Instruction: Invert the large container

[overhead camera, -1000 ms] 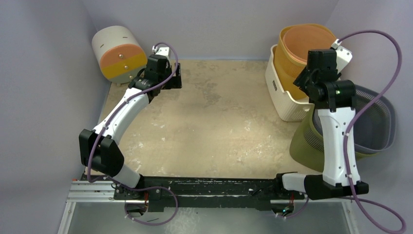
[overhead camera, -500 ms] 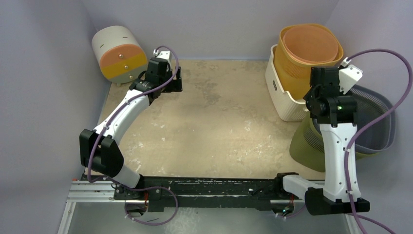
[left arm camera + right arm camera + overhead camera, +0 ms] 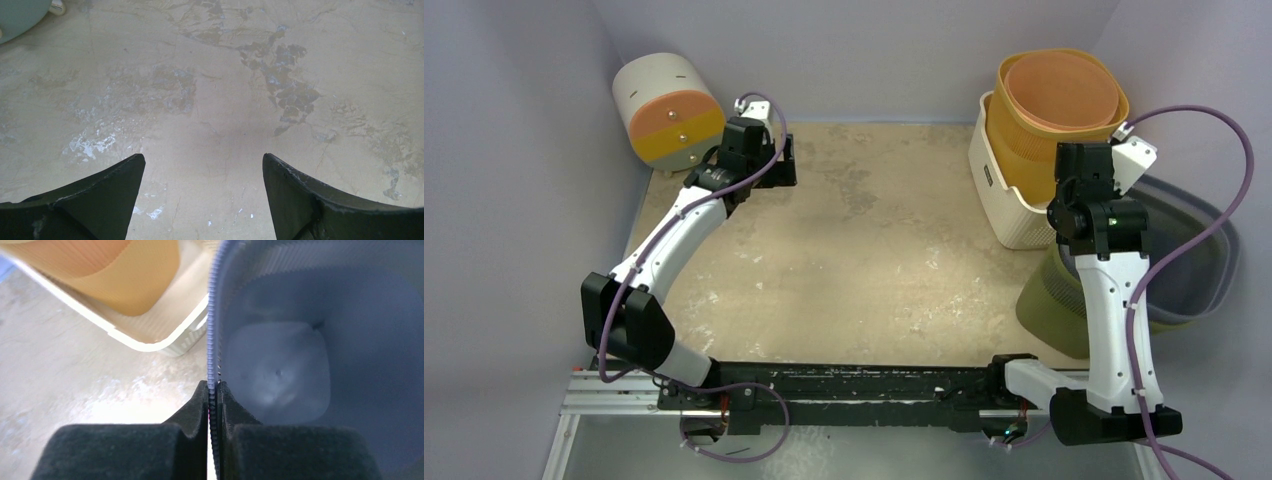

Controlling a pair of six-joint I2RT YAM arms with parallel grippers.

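Now the right gripper (image 3: 214, 388) is clamping the grey basket (image 3: 280, 370) by its rim, having moved lower than before. The left gripper (image 3: 203, 165) is hanging spread apart.

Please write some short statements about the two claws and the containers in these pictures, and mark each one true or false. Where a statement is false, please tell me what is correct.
1. The right claw is shut on the rim of the grey container. True.
2. The left claw holds the orange basket. False: it is open above the bare table and holds nothing.
3. The orange basket sits inside the white basket. True.
4. The grey container is at the left side of the table. False: it is at the right side, next to the white basket.
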